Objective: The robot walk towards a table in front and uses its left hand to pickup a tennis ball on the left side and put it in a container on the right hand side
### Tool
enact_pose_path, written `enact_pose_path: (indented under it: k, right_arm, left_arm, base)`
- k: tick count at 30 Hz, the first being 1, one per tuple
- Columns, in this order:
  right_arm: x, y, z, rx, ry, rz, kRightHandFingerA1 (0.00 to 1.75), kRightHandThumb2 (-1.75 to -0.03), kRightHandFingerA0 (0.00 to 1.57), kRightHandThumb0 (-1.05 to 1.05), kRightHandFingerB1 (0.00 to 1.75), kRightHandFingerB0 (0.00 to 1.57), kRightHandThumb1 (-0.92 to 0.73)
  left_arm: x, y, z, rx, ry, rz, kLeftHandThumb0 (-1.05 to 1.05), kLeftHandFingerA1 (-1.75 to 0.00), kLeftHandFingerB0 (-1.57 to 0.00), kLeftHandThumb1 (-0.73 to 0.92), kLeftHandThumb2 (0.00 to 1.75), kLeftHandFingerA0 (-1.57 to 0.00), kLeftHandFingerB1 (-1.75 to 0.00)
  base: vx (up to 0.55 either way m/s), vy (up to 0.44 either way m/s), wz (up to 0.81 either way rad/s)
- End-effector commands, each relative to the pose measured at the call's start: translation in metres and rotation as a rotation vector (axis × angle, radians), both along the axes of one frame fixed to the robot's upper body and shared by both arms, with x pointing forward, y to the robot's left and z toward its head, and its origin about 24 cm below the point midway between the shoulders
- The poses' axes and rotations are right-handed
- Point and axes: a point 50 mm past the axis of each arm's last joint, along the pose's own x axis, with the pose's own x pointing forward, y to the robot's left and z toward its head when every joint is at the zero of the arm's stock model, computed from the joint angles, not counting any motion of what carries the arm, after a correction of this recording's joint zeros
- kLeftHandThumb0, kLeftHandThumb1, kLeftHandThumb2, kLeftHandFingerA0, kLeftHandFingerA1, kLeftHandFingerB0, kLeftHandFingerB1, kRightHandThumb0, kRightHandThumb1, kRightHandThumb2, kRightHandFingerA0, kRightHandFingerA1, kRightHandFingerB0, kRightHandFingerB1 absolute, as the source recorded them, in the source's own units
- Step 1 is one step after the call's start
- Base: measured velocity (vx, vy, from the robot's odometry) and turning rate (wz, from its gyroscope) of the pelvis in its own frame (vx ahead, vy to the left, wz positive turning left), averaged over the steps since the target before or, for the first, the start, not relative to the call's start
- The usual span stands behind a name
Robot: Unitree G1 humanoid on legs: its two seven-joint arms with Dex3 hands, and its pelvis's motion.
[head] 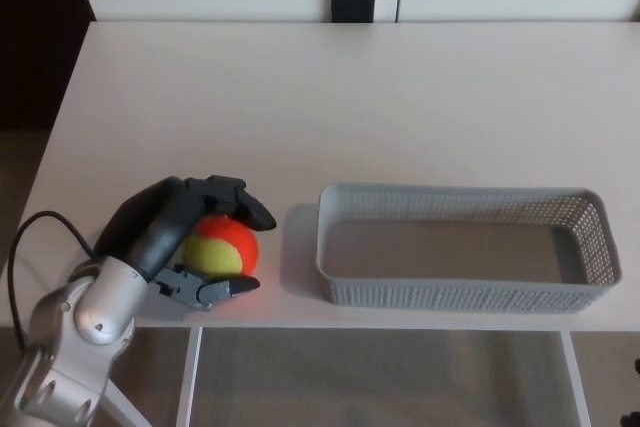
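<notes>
The left hand's (185, 237) fingers (238, 205) wrap the tennis ball (226, 245), hiding its left side and top. The forearm (75, 322) runs off the bottom-left corner. The surface (300, 97) is cut by the right edge. A small black object (353, 2) beyond its far edge is too indistinct to name.

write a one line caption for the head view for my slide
Left hand with fingers wrapped around the ball near the table front edge, empty basket to its right.
</notes>
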Motion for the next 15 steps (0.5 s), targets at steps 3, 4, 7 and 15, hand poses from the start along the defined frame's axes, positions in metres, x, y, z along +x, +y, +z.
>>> enact_pose_path:
  k: [3, 4, 7, 15]
  right_arm:
    - [0.002, -0.007, 0.003, -0.01, 0.008, -0.007, 0.4, -0.56, 0.51, -0.51, 0.37, 0.44, -0.54]
    - [0.003, -0.006, 0.003, -0.014, 0.007, -0.005, 0.4, -0.56, 0.51, -0.51, 0.37, 0.44, -0.54]
    - [0.004, -0.007, 0.004, -0.018, 0.009, -0.003, 0.39, -0.56, 0.5, -0.49, 0.37, 0.45, -0.56]
    - [0.009, -0.007, 0.006, -0.024, 0.001, 0.008, 0.4, -0.56, 0.51, -0.48, 0.38, 0.47, -0.56]
  left_arm:
    - [-0.002, 0.005, -0.002, -0.032, 0.034, 0.029, -0.12, -1.27, -0.97, 0.44, 1.03, -1.15, -0.92]
    - [-0.002, 0.004, 0.0, -0.037, 0.032, 0.027, -0.12, -1.27, -0.97, 0.44, 1.03, -1.15, -0.92]
    - [-0.002, 0.002, 0.004, -0.048, 0.002, 0.009, -0.12, -1.24, -0.96, 0.41, 1.04, -1.17, -0.89]
    - [-0.002, -0.017, 0.051, -0.126, -0.196, -0.056, -0.27, -1.25, -0.93, 0.48, 1.08, -1.2, -0.9]
  base:
    - [0.0, 0.0, 0.0]
    - [0.0, 0.0, 0.0]
    - [0.0, 0.0, 0.0]
    - [0.0, 0.0, 0.0]
